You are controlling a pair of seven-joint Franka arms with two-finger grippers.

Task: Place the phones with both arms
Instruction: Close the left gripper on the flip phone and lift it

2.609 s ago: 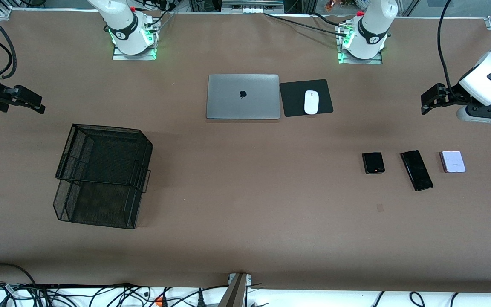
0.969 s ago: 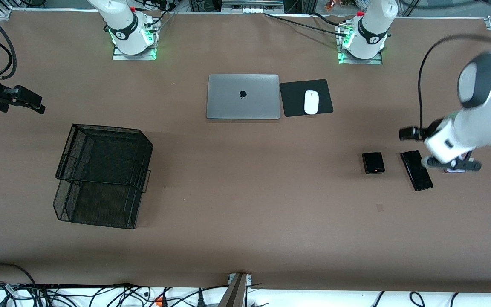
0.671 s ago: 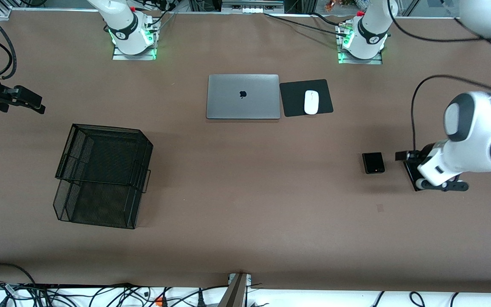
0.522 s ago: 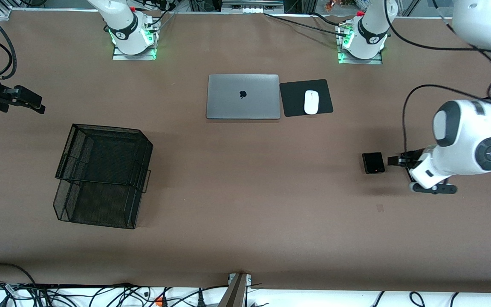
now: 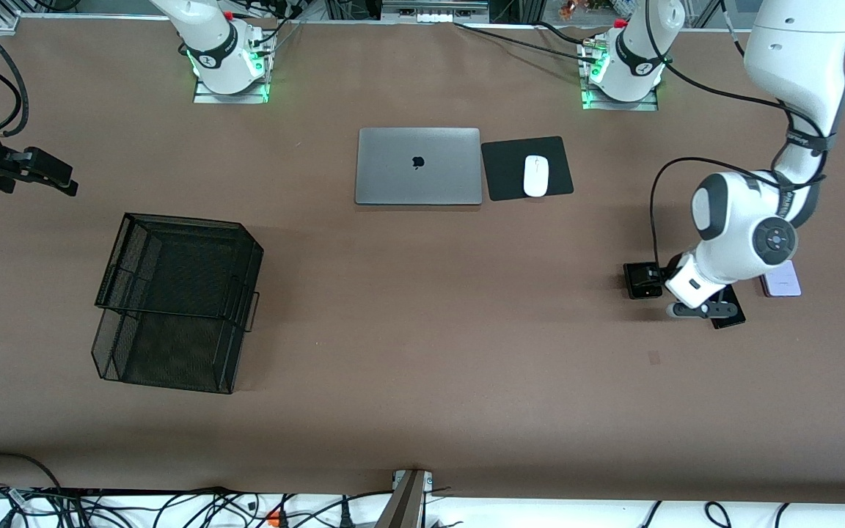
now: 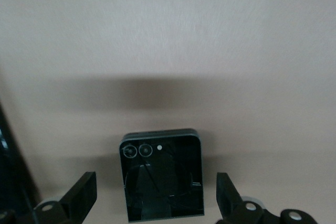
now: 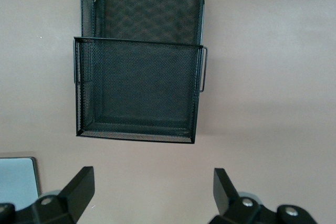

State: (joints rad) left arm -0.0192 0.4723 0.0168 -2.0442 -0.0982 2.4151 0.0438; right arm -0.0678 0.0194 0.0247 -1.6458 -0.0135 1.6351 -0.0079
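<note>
Table: we see a broad brown table with both arm bases along its upper edge in the front view.
Left gripper: our left gripper hangs low over the black flip phone; its fingers are spread wide, one on each side of the phone, gripping nothing.
Black flip phone: we find it flat on the table between the left fingertips, clear of both, its two camera rings at the end away from the wrist; in the front view only part of it shows at the left gripper's tip.
Slab phone: the long black slab phone lies just outside one left finger, largely under the left arm's wrist; a dark edge of it shows at the border of the left wrist view.
Lavender flip phone: the pale lavender flip phone lies past the slab phone, toward the left arm's end of the table, well outside the left fingers.
Right gripper: our right gripper waits in the air at the right arm's end of the table, fingers wide apart and empty.
Mesh tray: the black wire mesh tray stands on the table out ahead of the right fingertips, well apart from them.
Laptop: the closed silver laptop lies mid-table near the bases.
Mouse: the white mouse rests on a black mouse pad beside the laptop.
</note>
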